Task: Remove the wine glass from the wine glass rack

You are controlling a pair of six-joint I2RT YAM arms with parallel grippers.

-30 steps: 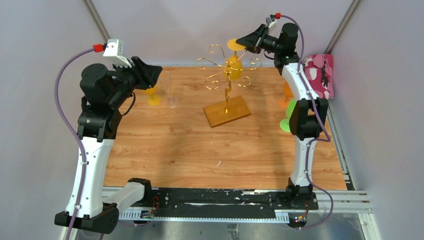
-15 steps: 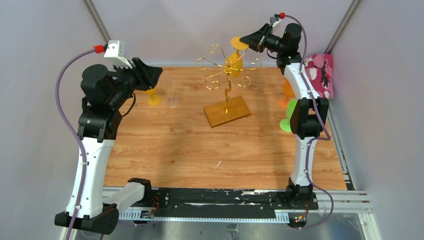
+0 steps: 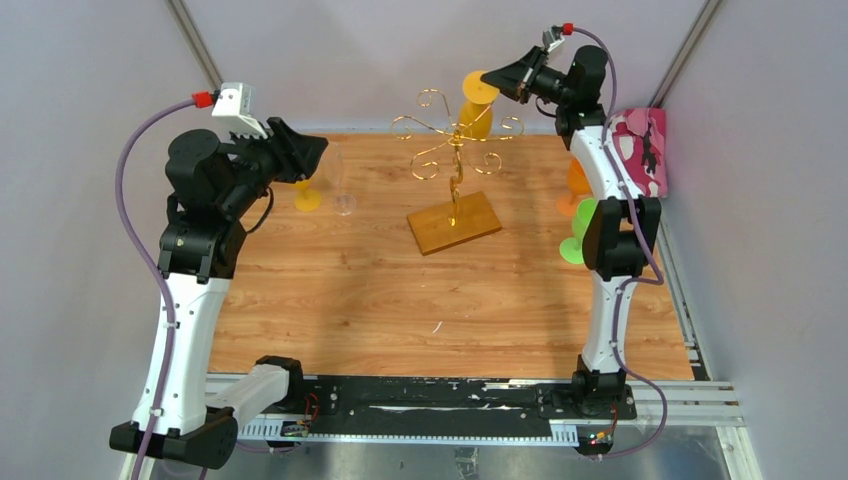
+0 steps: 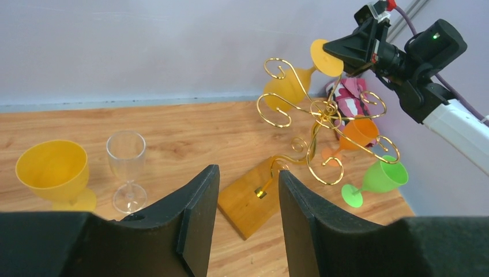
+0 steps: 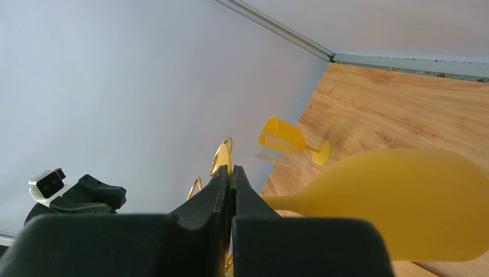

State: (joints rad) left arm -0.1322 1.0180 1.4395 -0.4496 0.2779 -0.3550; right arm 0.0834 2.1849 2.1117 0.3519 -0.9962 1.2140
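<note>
One wine glass in right gripper

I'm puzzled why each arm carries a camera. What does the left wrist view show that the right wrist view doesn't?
Only the left wrist view: the rack's flat amber wooden base, an orange glass and a green glass. Only the right wrist view: the black left arm, far off. Both: the yellow plastic wine glass pinched by the right tool, the gold wire curls, and a clear glass beside a standing yellow goblet.
</note>
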